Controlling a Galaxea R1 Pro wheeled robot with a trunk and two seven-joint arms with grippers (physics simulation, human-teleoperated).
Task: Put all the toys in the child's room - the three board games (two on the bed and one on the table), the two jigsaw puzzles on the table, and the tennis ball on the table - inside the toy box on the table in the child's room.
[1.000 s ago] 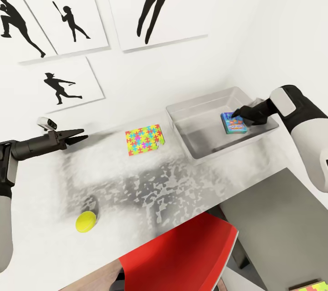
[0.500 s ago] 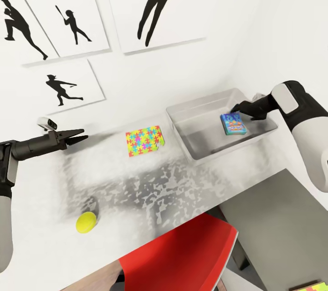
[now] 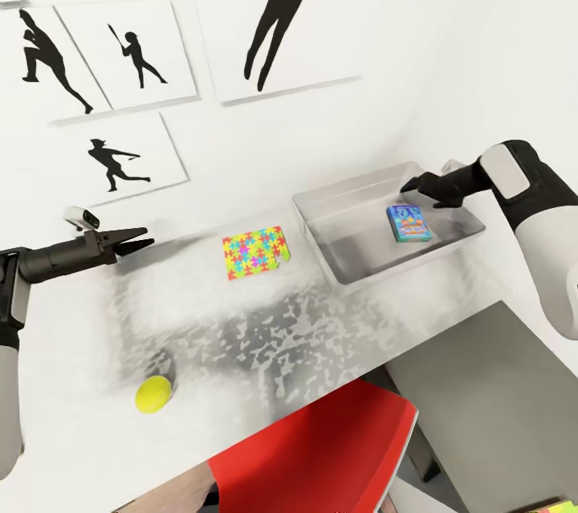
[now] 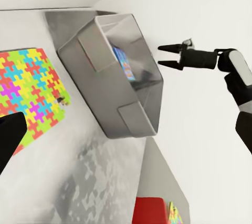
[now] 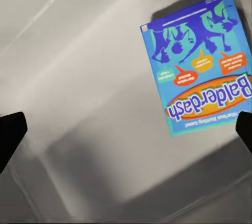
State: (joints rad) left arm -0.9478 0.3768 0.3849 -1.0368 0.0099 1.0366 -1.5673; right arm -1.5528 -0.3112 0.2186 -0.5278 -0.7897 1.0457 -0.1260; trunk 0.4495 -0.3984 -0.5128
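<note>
While the left gripper (image 3: 143, 241) hangs over the table (image 3: 265, 336) with fingers spread, the tennis ball (image 3: 152, 394) sits near the front edge, a jigsaw puzzle (image 3: 255, 251) lies beside the toy box (image 3: 353, 268), and a blue board game (image 3: 409, 223) rests inside, under the spread, empty right gripper (image 3: 409, 185); a red chair (image 3: 321, 457) is cut off.

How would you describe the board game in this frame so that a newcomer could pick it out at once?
Find the white table under the silhouette posters, then the grey toy box at its right end. The board game lies flat inside it, below the open right pincer: a blue box lettered "Balderdash", unlike the puzzle of coloured pieces lying outside the toy box.
</note>
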